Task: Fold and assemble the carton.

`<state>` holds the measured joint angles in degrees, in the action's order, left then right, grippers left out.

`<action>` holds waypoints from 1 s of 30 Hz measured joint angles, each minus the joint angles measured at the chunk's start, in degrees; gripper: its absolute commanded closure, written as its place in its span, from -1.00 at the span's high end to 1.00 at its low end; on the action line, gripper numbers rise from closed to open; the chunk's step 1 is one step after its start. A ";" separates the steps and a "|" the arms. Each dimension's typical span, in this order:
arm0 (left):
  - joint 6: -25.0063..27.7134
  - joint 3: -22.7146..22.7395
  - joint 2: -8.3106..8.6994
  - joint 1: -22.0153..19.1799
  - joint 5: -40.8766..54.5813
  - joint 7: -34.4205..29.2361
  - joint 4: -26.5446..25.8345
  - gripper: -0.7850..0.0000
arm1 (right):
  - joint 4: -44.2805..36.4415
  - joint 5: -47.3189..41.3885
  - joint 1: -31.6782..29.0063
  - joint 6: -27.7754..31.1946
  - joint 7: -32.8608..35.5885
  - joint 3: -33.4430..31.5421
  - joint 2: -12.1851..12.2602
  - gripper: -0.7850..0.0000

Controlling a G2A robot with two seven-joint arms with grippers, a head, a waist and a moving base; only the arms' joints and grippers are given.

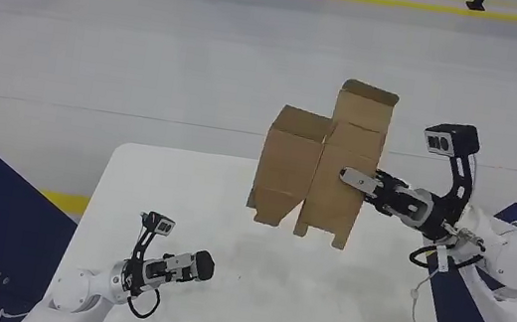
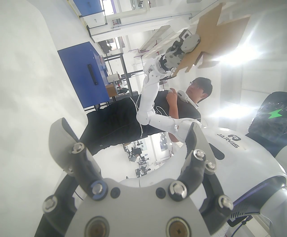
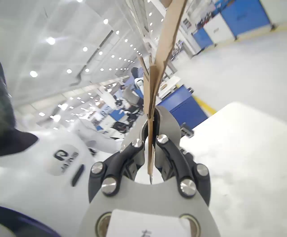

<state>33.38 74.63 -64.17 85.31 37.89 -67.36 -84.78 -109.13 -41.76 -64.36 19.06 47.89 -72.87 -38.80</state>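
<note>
The flattened brown corrugated-cardboard carton (image 1: 323,166) is held roughly flat in the air over the far side of the white table (image 1: 230,217), at about one o'clock from the table's middle in the top view; its near flaps stick out free and appear clear of the tabletop. It looks light and thin; the panels should be stiff across their faces yet hinge readily at the score lines, so the unheld half is likely to swing or sag open; the board would crush or crease if nipped hard near a fold. A good hold is on a flat panel edge well away from the creases, and the free side at nine o'clock seems the natural place for a second grip.

The right gripper (image 3: 151,116) has its fingers pressed together on the carton's edge at three o'clock, pinching the doubled board between the pads. The left gripper (image 2: 126,130) sits low over the table at about seven o'clock, well apart from the carton; its fingers are spread wide and hold nothing.
</note>
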 measured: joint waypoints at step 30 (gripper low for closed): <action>0.00 0.00 0.00 0.00 0.00 0.00 0.00 1.00 | 8.90 -34.93 -0.63 -12.55 11.29 7.78 -5.86 -1.00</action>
<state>33.38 74.63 -64.17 85.31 37.89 -67.36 -84.78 -100.23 -76.69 -64.99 6.51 59.17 -65.10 -44.66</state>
